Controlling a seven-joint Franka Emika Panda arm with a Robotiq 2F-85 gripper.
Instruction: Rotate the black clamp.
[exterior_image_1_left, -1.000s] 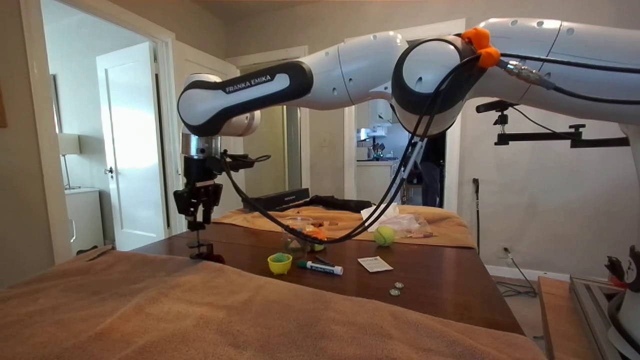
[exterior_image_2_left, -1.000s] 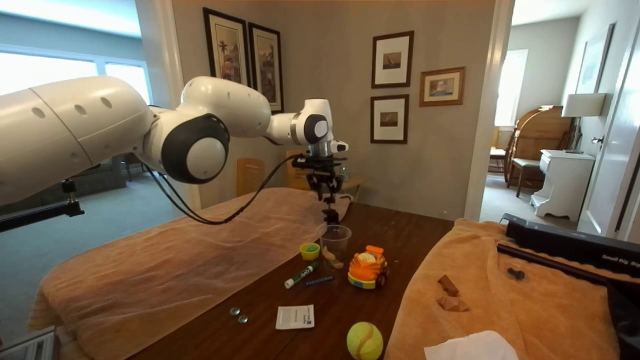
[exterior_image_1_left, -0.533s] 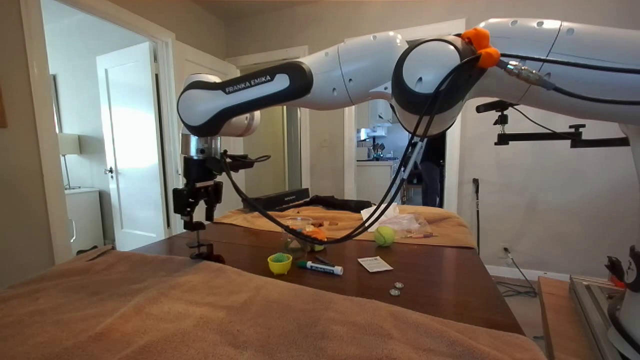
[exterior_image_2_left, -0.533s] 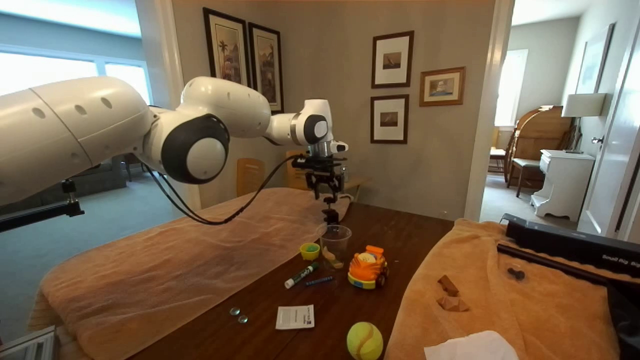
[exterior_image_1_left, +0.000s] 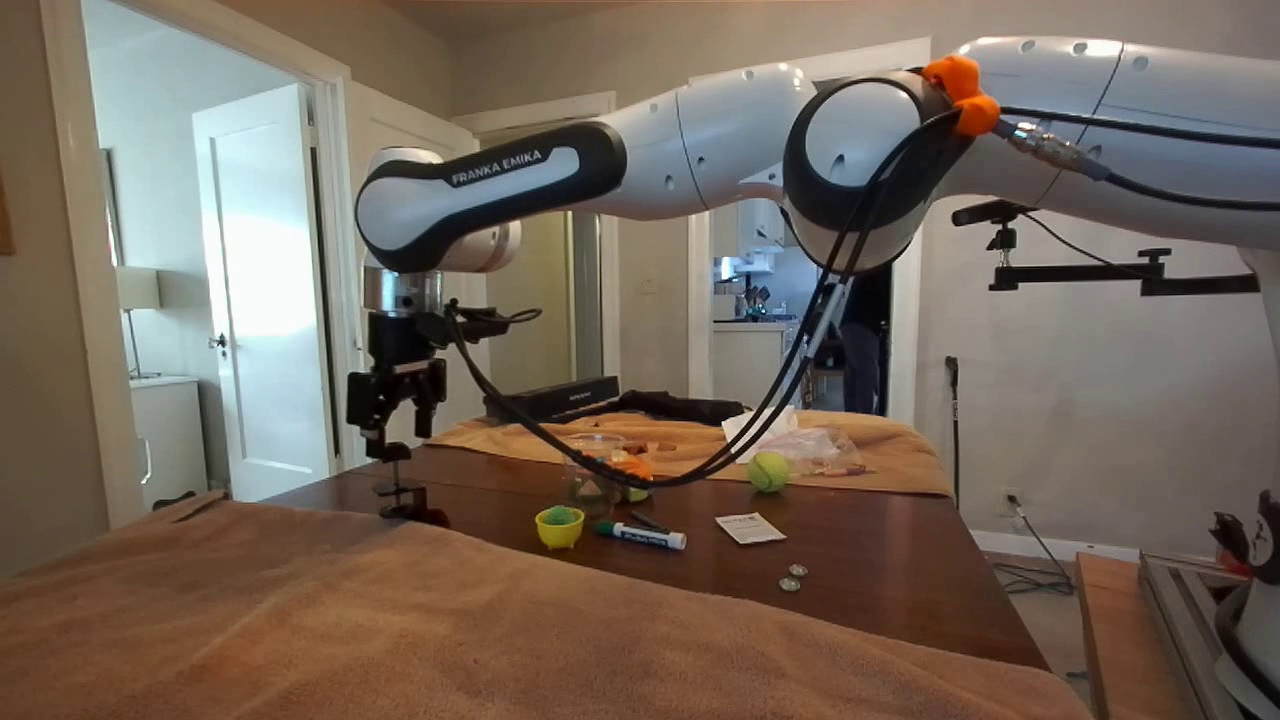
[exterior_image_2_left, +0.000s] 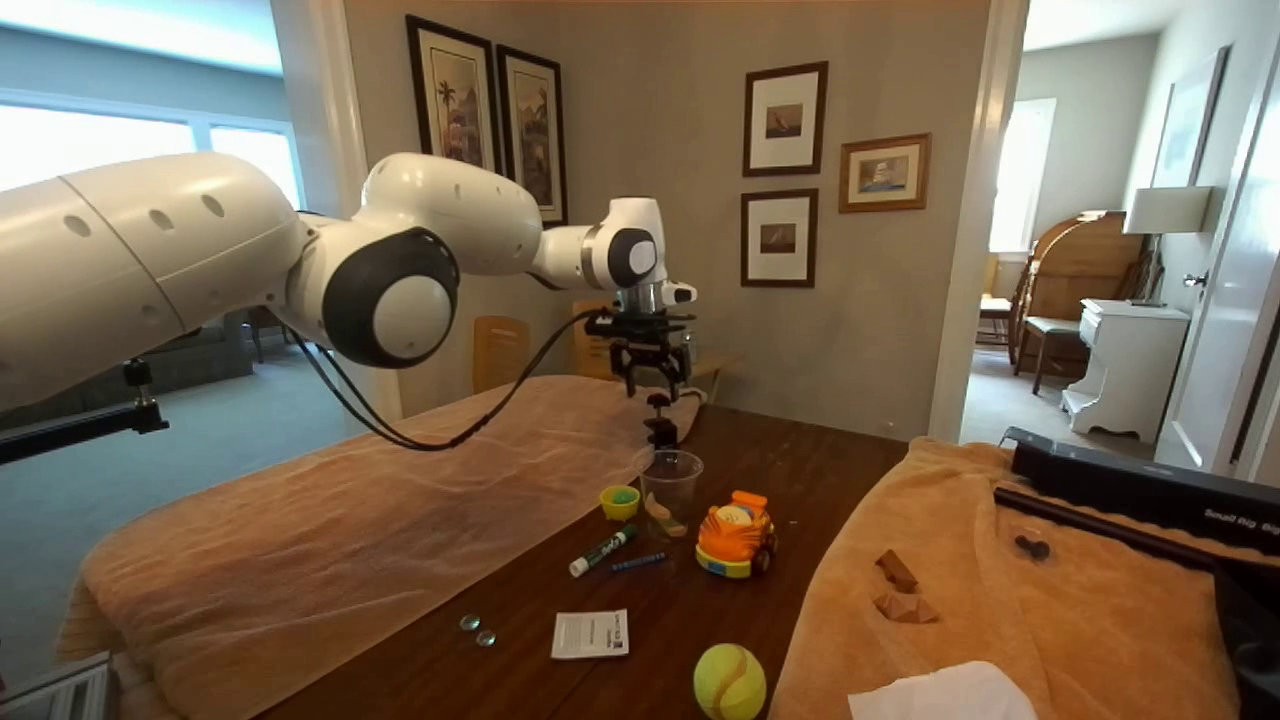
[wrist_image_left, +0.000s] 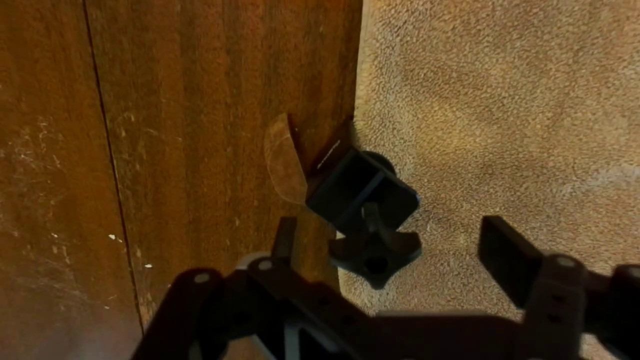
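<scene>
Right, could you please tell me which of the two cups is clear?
The tall cup, beside the orange toy car; the short cup is solid yellow.

window (exterior_image_2_left: 95, 140) blown-out white | wrist view dim | claw (wrist_image_left: 389, 241) blurred

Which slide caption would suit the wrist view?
Open gripper above the black clamp, at the edge of a towel.

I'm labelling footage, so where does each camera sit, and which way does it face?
In an exterior view: beside the table, looking over a towel toward a white door; the arm extends from frame right, gripper at left.
In an exterior view: near the tennis ball, facing framed pictures; arm from frame left, gripper centred.
Wrist view: on the wrist, looking down at the black clamp; gripper fingers show.
Both exterior views share arm, gripper, black clamp and tennis ball.
</scene>
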